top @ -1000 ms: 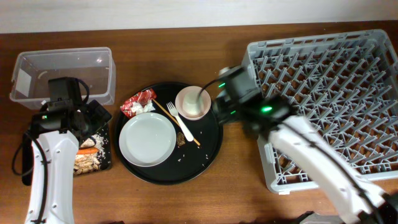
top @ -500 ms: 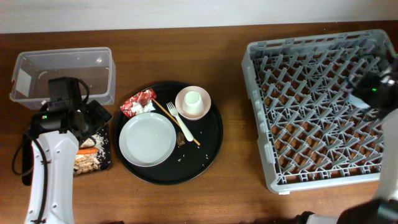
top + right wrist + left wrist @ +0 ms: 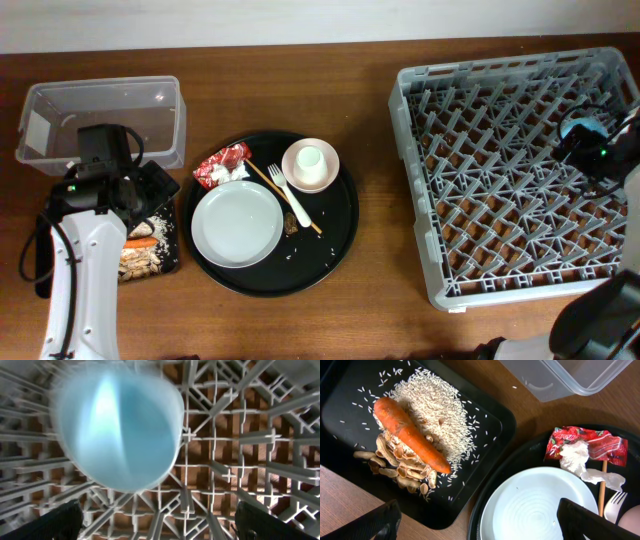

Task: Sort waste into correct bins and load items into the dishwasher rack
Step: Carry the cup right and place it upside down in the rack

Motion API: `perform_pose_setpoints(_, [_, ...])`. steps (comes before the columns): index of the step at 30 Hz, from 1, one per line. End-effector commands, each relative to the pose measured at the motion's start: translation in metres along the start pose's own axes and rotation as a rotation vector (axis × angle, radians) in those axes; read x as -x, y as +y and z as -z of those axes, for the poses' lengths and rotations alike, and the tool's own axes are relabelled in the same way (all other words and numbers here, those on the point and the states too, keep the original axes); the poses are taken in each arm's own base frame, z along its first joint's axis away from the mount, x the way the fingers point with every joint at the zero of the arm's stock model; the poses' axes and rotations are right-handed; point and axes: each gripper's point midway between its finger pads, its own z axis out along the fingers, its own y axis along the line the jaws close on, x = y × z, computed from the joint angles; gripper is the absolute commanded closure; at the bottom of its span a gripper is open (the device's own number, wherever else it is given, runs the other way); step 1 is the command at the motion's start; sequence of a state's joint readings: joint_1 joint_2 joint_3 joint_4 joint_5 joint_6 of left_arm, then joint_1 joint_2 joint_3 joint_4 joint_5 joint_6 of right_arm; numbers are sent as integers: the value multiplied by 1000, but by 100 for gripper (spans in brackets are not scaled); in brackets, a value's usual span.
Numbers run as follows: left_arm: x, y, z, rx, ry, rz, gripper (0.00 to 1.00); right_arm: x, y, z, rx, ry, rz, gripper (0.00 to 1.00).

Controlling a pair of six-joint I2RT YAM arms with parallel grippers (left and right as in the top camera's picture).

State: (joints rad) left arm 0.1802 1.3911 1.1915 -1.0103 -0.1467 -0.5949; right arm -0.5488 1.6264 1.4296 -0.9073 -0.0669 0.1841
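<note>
From overhead, the dishwasher rack (image 3: 405, 190) fills the right of the surface (image 3: 380, 300). The right gripper (image 3: 590, 142) hangs over its far right side with the light blue cup (image 3: 581, 129) just beside it inside the rack, which suggests this arm's job here is loading. The left gripper (image 3: 150, 190) hovers over the flat black tray (image 3: 172, 262), just beside the clear tub (image 3: 180, 125); I judge it is placed there because both bins and the waste are within reach. On the round black tray (image 3: 340, 235) lie the plate (image 3: 238, 224), the bowl (image 3: 324, 178) with the white cup (image 3: 311, 158) standing in it, the fork (image 3: 290, 197) between plate and bowl, and the crumpled wrapper (image 3: 222, 165) at the plate's upper left. None of these is loaded or binned yet. The left wrist view shows the carrot (image 3: 410, 435) lying across rice (image 3: 440, 400) with beige scraps (image 3: 395, 465) beside it, all on the flat tray, so the food waste looks sorted. This gripper's fingers stand wide apart at the lower corners, holding nothing, and the wrapper nearby is a likely next pick. The right wrist view shows the blue cup blurred against the rack's lattice, clear of the fingers, which are spread wide with nothing between them. It looks released, though I cannot tell whether it sits settled on the pegs.
</note>
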Motion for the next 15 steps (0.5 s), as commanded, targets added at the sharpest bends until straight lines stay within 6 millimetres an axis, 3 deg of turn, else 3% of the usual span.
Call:
perform_pose_setpoints(1, [7,-2,9,-18,-29,4,1,21,20,58,83,-141,13,0])
perform_pose_setpoints(4, [7,-2,9,-18,-29,4,1,22,21,67,89,-162,15,1])
perform_pose_setpoints(8, [7,-2,9,-18,-29,4,1,20,24,60,93,-143,22,2])
perform_pose_setpoints(13, [7,-2,9,-18,-29,4,1,18,29,24,96,-75,29,7])
perform_pose_setpoints(15, [7,-2,9,-18,-29,4,1,13,48,11,163,-32,50,8])
